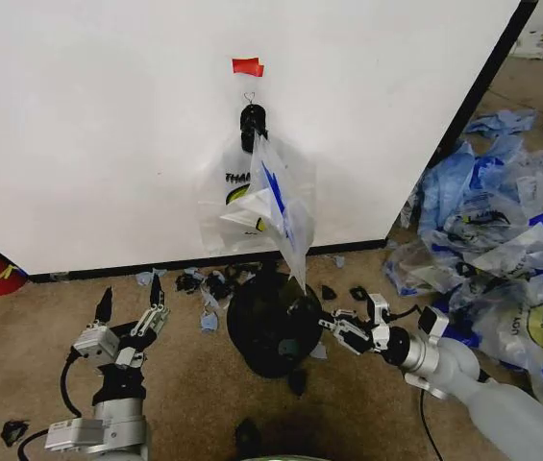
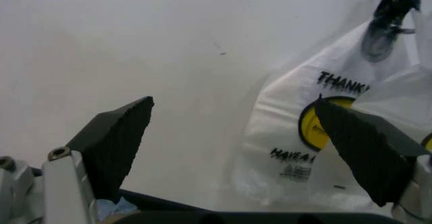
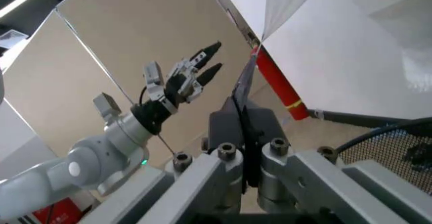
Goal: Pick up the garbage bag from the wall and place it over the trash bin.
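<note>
The bag [image 1: 257,192] hangs on the wall [image 1: 108,125], its handles gathered at the small hook [image 1: 249,97] under the red tape [image 1: 247,66]. So the first step, taking it off the wall, is not yet done. One loose corner of the bag reaches down toward the bin [image 1: 269,331], which stands on the carpet just below it, near the baseboard.

The right gripper [image 1: 329,323] is at the bin's rim, on its right side. In the right wrist view its fingers [image 3: 244,128] are pressed together, and a thin edge of plastic seems to run up from between them to the bag. I judge that it pinches that corner, but I cannot be fully sure.

The left gripper [image 1: 132,305] is left of the bin, well apart from the bag, with its fingers spread wide and nothing in them. It points toward the wall.

What is left: free the handles from the hook, bring the bag down, open it over the bin.
</note>
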